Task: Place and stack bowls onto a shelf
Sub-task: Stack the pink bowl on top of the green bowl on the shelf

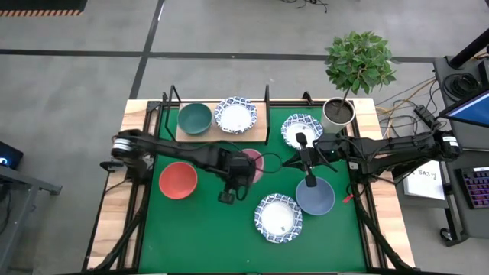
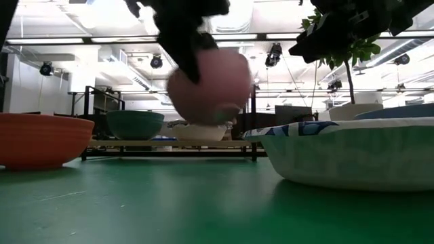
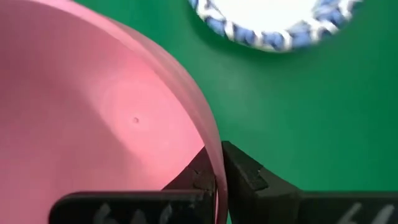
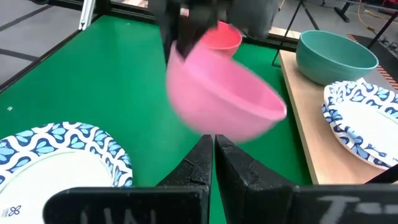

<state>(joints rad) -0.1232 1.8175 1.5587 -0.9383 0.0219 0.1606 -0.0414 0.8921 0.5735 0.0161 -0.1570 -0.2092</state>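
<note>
My left gripper (image 1: 246,169) is shut on the pink bowl (image 1: 254,163) over the middle of the green mat, just in front of the shelf (image 1: 263,126). The light-wood shelf carries a dark green bowl (image 1: 195,118) and a white bowl with a blue rim (image 1: 235,114), both resting on their bases. My right gripper (image 4: 213,149) is shut and empty. It hovers right of the pink bowl (image 4: 224,99) and points at it. On the mat sit a red bowl (image 1: 178,180), a grey-blue bowl (image 1: 315,195) and two more blue-rimmed bowls (image 1: 278,217) (image 1: 301,130). My left gripper pinches the pink bowl's rim (image 3: 217,140), one finger (image 3: 196,171) inside the bowl and one finger (image 3: 249,171) outside its wall. The fingers come from above, pointing down. The bowl (image 2: 209,85) hangs lifted clear of the mat and tilted.
A white plant pot (image 1: 338,113) with a leafy plant stands at the far right corner. Black rod supports (image 1: 267,98) rise at the shelf's ends. Bare green mat lies near the front left (image 1: 206,229). The blue-rimmed bowl fills the low view's right (image 2: 352,152).
</note>
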